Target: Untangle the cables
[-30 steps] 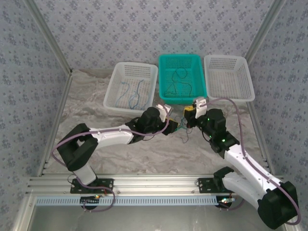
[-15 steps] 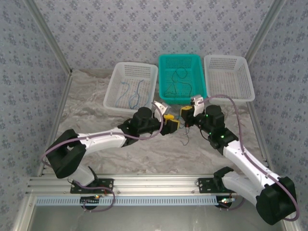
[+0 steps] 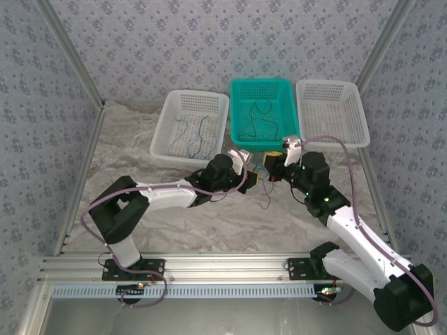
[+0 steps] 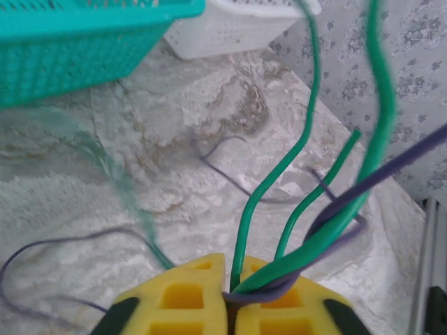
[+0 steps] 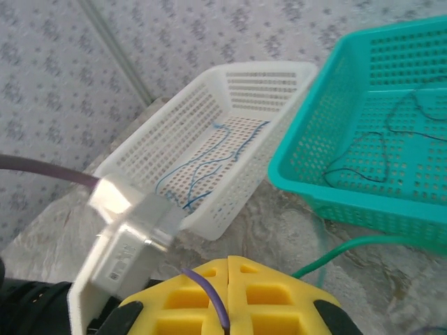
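- While both grippers pinch one small knot of cables just in front of the teal basket, the step in hand looks like drawing a single strand out.
- left gripper: yellow pads fully closed, clamping green wires and a purple wire at the seam.
- right gripper: pads pressed together, with the purple wire nipped between them. A green strand runs off beside it; cannot tell if it is gripped.
- Top view: the grippers are almost touching, and a loose tail hangs down to the cloth.
- Sorted so far, by the look of it: blue wires lie in the left white basket and dark wires in the teal one.
- To do it well, my guess:
  - move the hands apart slowly and sideways, left anchoring green, right taking purple
  - watch the crossing, and if a loop tightens, stop and regrip nearer the knot
  - pinch firmly, since thin wire probably slips
  - keep clear of the basket wall
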